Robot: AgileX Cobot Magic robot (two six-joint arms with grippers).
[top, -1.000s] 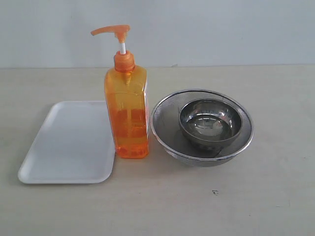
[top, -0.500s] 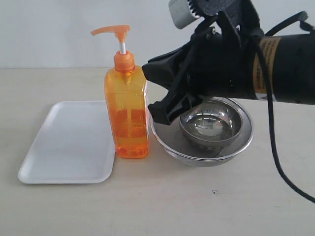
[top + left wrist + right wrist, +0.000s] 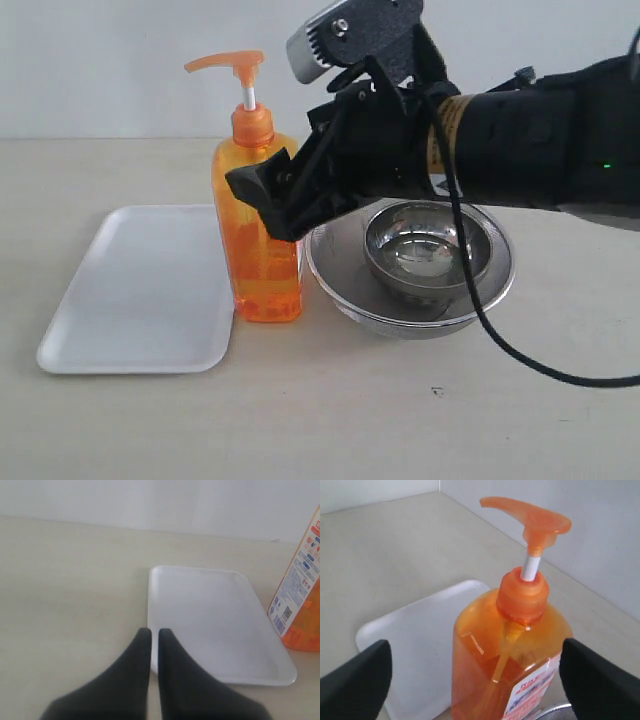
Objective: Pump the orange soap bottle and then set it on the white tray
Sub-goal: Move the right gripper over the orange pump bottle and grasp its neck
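Observation:
The orange soap bottle (image 3: 262, 270) stands upright on the table, right beside the white tray's (image 3: 140, 290) right edge, its pump head (image 3: 228, 62) raised on the white stem. My right gripper (image 3: 262, 205) is open at the height of the bottle's upper body. In the right wrist view the bottle (image 3: 510, 650) stands between the spread fingers (image 3: 360, 680) of the right gripper (image 3: 475, 647), apart from both. My left gripper (image 3: 154, 635) is shut and empty, well above the table short of the tray, with the bottle at the tray's (image 3: 215, 625) right side. The exterior view does not show it.
A steel mesh bowl (image 3: 345, 290) with a smaller steel bowl (image 3: 428, 245) inside stands just right of the bottle, under my right arm (image 3: 520, 140). A pale wall rises behind the table.
My right arm has come in from the right and moved left, bringing its open fingers from near the bowls to the bottle's body. The bottle and tray have not moved.

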